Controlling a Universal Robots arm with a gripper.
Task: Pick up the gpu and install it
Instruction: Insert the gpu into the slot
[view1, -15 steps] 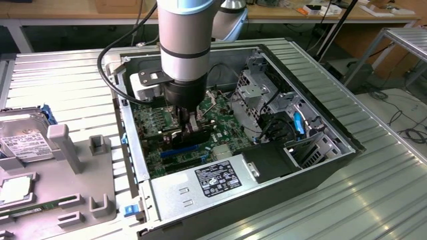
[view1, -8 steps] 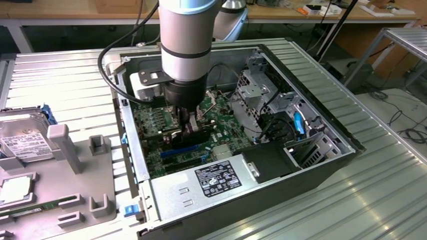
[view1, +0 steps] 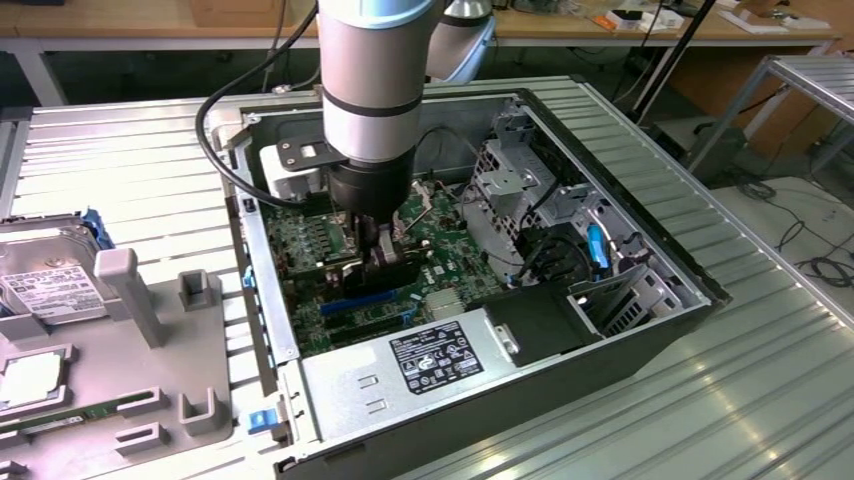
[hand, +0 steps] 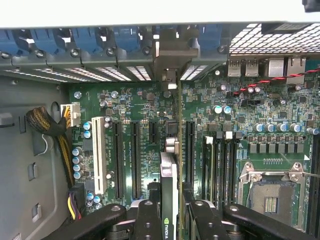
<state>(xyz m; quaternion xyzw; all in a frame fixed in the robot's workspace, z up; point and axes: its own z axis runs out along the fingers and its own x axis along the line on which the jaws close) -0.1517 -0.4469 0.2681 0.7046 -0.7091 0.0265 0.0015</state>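
**Arm** (view1: 374, 70): a silver-grey cylindrical tube, ringed by a thin black band (view1: 374, 108) and capped by a pale blue joint cover (view1: 465, 45). A black wrist section (view1: 370, 190) is fitted below. A black cable (view1: 211, 125) is looped alongside. The tool (hand: 172, 212) is built of black links (hand: 97, 222) fastened with round pins (hand: 116, 208).

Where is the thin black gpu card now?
In the wrist view the thin black gpu card stands edge-on in the gripper, over the black slots of the green motherboard, inside the open computer case.
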